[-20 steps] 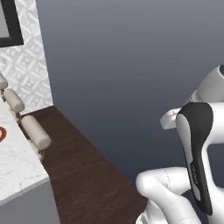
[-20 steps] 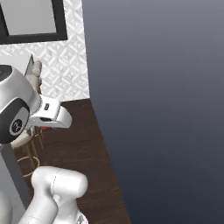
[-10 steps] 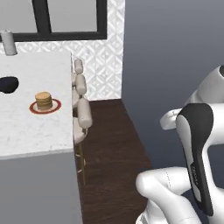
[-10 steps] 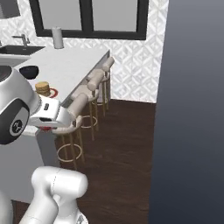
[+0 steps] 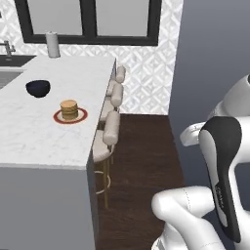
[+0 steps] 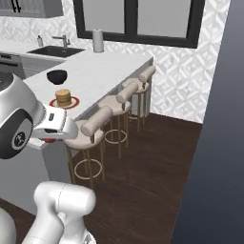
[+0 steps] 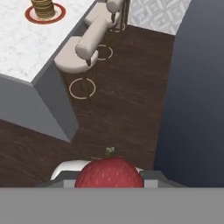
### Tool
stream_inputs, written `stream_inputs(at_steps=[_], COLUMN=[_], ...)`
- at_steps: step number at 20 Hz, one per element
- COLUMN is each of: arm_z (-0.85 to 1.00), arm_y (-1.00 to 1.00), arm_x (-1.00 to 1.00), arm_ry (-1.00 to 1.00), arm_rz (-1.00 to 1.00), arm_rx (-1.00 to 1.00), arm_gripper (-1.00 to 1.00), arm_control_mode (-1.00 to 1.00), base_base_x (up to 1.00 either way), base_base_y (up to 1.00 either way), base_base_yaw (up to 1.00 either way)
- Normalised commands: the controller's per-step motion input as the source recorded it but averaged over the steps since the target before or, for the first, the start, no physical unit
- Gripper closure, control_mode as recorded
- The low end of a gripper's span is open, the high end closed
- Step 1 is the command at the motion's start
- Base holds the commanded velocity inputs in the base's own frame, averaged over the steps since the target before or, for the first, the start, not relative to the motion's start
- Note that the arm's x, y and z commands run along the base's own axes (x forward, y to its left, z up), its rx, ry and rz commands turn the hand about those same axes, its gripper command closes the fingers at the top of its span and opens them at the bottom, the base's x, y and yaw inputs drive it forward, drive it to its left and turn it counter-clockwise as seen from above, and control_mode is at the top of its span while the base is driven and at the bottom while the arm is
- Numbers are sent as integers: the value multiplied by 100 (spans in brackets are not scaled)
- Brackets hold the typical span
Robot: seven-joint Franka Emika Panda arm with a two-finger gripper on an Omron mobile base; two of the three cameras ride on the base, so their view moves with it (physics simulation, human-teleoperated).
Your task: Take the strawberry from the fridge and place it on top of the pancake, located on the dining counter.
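**Strawberry in the end effector, off the worktop**

The strawberry (image 7: 109, 173) sits at the bottom of the hand view, red with pale seeds and a small green stalk on top, clamped in the end effector (image 7: 109, 178), whose jaws stand narrow around it. Below it lies dark wood floor (image 7: 122, 109), with a dark grey wall (image 7: 197, 87) on one side. In the right base view the end effector (image 6: 51, 138) shows at the end of the white arm, with a bit of red under it, just off the near corner of the worktop.

The pancake (image 5: 69, 110) is a short golden stack on a red-rimmed plate (image 5: 71, 116), near the stool-side edge of the white marble worktop (image 5: 39, 141). The same stack (image 6: 63, 97) shows in the right base view, beyond the end effector and apart from it, and the hand view has it (image 7: 43, 7) at its top edge. The strawberry is well apart from the pancake and not over the worktop.

A dark bowl (image 5: 38, 88) stands on the worktop just behind the plate. Farther back, near the window (image 5: 88, 19), stands a pale upright cylinder (image 5: 52, 44), and a sink (image 6: 56, 50) with a tap lies off to the left. Three pale stools (image 5: 108, 139) line the worktop's edge, their thin brass legs on the floor. The wall behind them is patterned white tile (image 5: 146, 73).
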Motion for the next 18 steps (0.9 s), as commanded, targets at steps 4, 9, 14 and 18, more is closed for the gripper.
stream_inputs(at_steps=[4, 9, 14, 18], arm_z=[0, 0, 0, 0], arm_y=[0, 0, 0, 0], arm_x=[0, 0, 0, 0], arm_ry=[0, 0, 0, 0], arm_rz=[0, 0, 0, 0], arm_rx=[0, 0, 0, 0], arm_gripper=[100, 100, 100, 100], arm_control_mode=[100, 100, 100, 100], base_base_x=[85, 56, 11, 1], base_base_y=[-55, -61, -72, -80], base_base_yaw=[42, 57, 70, 72])
